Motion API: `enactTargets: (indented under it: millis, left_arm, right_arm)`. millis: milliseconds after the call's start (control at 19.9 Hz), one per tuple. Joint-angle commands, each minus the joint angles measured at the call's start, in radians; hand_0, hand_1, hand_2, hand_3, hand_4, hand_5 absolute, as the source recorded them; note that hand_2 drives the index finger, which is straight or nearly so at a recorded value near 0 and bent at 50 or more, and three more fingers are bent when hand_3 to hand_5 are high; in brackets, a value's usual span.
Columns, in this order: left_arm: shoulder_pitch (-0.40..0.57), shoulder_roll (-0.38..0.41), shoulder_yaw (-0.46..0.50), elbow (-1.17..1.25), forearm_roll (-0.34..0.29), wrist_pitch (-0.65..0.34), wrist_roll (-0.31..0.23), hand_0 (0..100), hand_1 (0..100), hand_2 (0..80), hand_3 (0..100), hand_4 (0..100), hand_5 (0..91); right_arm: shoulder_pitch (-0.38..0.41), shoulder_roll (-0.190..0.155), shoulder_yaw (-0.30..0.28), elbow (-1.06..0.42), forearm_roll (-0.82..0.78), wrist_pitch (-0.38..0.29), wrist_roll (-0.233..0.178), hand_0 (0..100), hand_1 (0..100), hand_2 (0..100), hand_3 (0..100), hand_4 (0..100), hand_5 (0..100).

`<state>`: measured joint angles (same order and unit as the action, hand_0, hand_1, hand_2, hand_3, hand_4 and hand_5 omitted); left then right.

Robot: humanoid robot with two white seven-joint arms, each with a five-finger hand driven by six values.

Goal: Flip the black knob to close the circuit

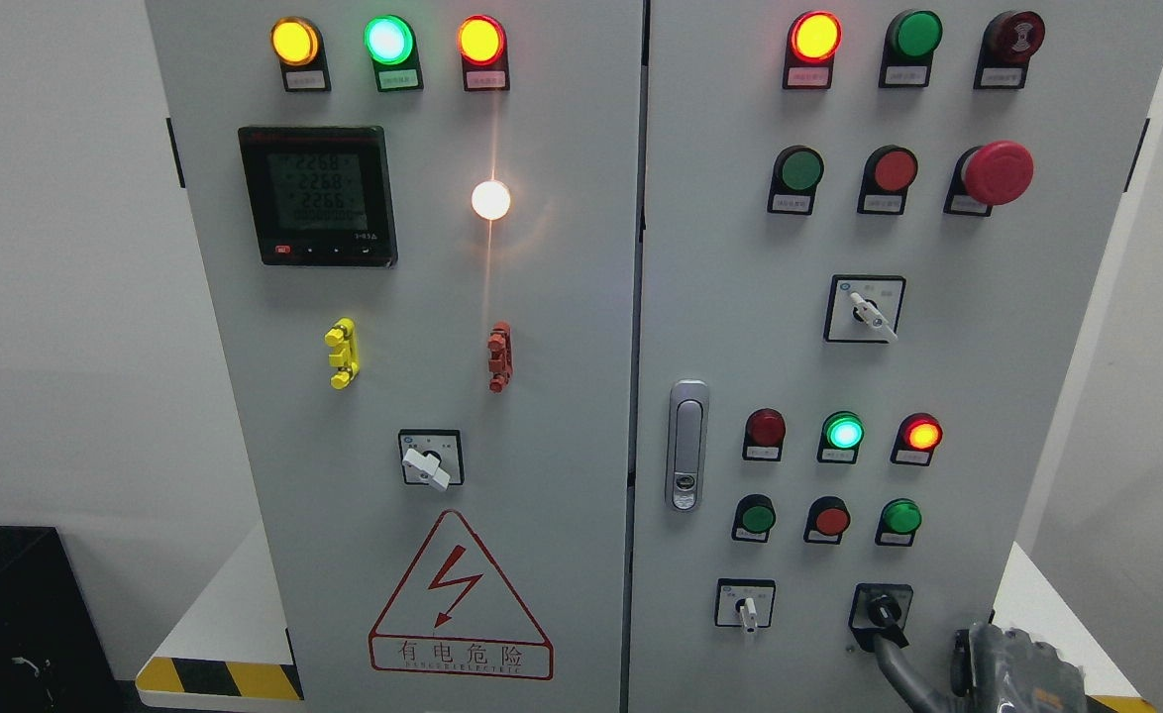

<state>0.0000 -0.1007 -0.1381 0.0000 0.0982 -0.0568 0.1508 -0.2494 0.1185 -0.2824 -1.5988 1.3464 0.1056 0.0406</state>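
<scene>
Plain white walls (56,297) flank the scene — evenly lit, unmarked. A white platform (220,614) edged with yellow-and-black hazard striping (215,679) lies below; a black box (17,614) stands lower left.

A digital meter (317,195) shows lit digits; below it, a red-bordered warning triangle (460,599); a red mushroom button (997,172) sits upper right.

The right hand (1012,668) sits at the lower right, just beside the black knob (882,609), with a grey finger reaching across to it. A white selector switch (748,606) stands well to the knob's left (green pushbutton (900,518) above).
</scene>
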Motion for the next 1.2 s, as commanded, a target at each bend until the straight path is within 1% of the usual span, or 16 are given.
enactTargets:
  millis: [0, 653, 1154]
  left_arm:
    - [0.023, -0.001, 0.000, -0.029, 0.000, 0.000, -0.001, 12, 56, 0.0, 0, 0, 0.0]
    - [0.023, 0.001, 0.000, -0.029, 0.000, 0.000, -0.001, 12, 56, 0.0, 0, 0, 0.0]
    - [0.023, -0.001, 0.000, -0.029, 0.000, 0.000, -0.001, 12, 56, 0.0, 0, 0, 0.0]
  right_arm:
    - [-0.001, 0.000, -0.011, -0.001, -0.003, 0.002, -0.001, 0, 0, 94, 100, 99, 100]
    - [-0.021, 0.000, -0.018, -0.006, -0.007, 0.000, -0.001, 0, 0, 94, 100, 99, 100]
    - [-0.019, 0.001, -0.018, -0.007, -0.007, -0.001, -0.001, 0, 0, 94, 100, 99, 100]
